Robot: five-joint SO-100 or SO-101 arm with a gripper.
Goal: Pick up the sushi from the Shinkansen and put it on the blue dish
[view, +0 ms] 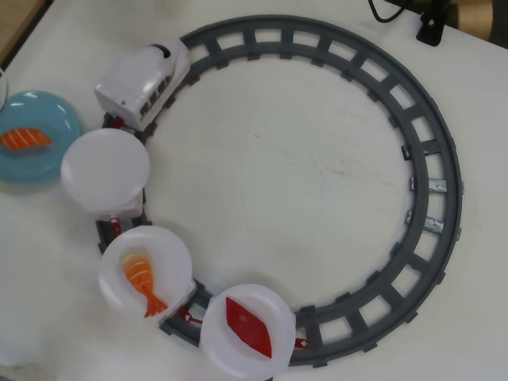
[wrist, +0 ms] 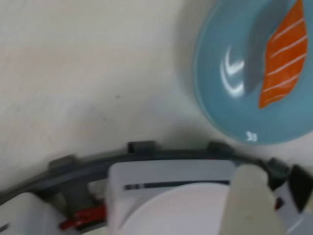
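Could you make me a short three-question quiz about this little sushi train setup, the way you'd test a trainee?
1. True or false: the salmon sushi lies on the blue dish.
2. Which white plate behind the Shinkansen is empty: A) the first, B) the second, C) the third?
3. What sits on the second plate and on the third plate in the overhead view?

Key:
1. True; the wrist view shows it there as well.
2. A.
3. The shrimp piece on the second, the dark-red piece on the third.
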